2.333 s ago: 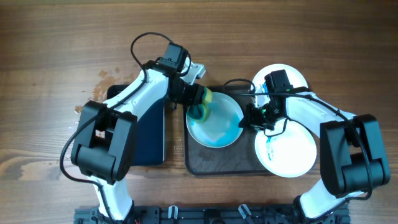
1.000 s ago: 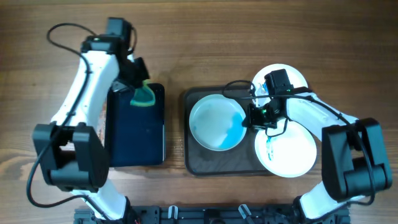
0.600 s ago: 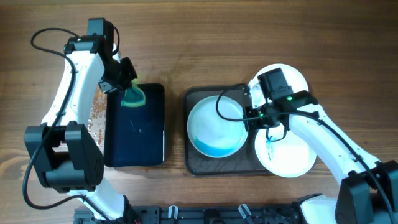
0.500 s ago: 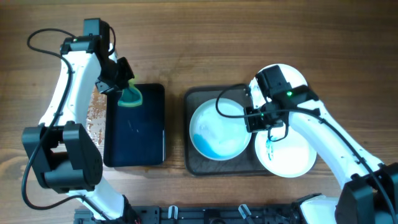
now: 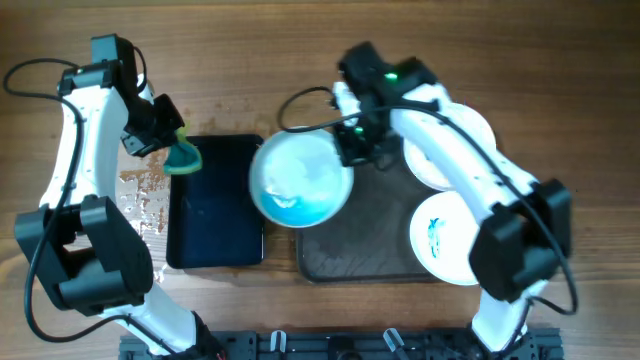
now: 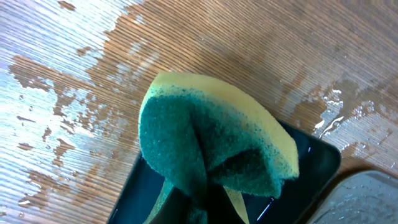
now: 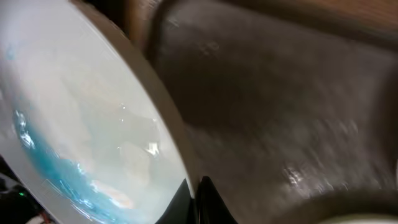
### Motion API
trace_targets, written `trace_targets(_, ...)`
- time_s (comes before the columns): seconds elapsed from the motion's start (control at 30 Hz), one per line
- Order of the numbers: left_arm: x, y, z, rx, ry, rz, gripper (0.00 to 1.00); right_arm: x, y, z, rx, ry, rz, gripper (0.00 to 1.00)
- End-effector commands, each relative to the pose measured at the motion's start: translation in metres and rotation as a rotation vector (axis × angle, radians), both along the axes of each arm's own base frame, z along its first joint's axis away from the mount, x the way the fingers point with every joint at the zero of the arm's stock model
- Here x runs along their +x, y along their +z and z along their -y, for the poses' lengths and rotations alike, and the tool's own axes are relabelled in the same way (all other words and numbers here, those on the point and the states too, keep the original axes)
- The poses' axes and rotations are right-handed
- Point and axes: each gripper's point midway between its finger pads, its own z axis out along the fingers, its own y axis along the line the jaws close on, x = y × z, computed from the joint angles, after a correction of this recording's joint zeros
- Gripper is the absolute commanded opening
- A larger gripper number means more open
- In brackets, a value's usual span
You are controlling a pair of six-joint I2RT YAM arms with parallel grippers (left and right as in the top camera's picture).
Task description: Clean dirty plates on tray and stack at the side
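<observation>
Three plates are in view. The right hand (image 5: 351, 152) is closed on the right rim of the held plate (image 5: 298, 180), which is tilted above the gap between the two trays and overlaps the facing edges of both. A pool of blue-teal smear sits along its near side, and the rest looks pale and wet. In the right wrist view its rim runs down to the dark fingers (image 7: 200, 198) at the bottom edge.

The far plate (image 5: 428, 168) lies at the far right corner of the brown tray (image 5: 365, 235), partly hidden under the right arm; whether it is marked I cannot tell. The near plate (image 5: 455, 240) overlaps the tray's right edge and carries a small blue scribble.

The left hand (image 5: 170, 150) is clamped on one folded sponge (image 5: 184, 158), yellow backed with green, above the far left corner of the black tray (image 5: 215, 210). Wet patches (image 5: 135, 188) mark the wooden counter (image 5: 300, 60) left of it.
</observation>
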Motion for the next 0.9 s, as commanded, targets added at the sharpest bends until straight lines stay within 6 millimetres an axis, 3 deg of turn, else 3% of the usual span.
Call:
trace_targets(0.0,0.003,0.012,-0.008,-0.007,0.001,0.041,0.04,0.006,0.002,-0.039,0.030,0.071,0.011,0.05)
trace_targets(0.13,0.000,0.013,-0.019,-0.032,0.036,0.045,0.04,0.020,-0.002,-0.079,0.030,0.114,0.135,0.05)
trace_targets(0.33,-0.004,0.013,-0.033,-0.037,0.073,0.038,0.04,0.030,0.005,-0.115,-0.064,0.148,0.393,0.05)
trace_targets(0.5,-0.019,0.013,-0.080,-0.045,0.208,0.040,0.04,0.029,0.017,-0.132,-0.063,0.175,0.470,0.05)
trace_targets(0.67,-0.037,0.018,-0.113,-0.175,0.331,0.081,0.04,0.045,0.044,-0.146,-0.164,0.266,0.710,0.05)
trace_targets(0.83,-0.038,0.018,-0.115,-0.186,0.338,0.084,0.04,0.029,0.074,-0.175,-0.320,0.384,0.967,0.05)
trace_targets(0.87,-0.038,0.018,-0.114,-0.186,0.338,0.084,0.04,0.023,0.088,-0.182,-0.388,0.413,1.064,0.04)
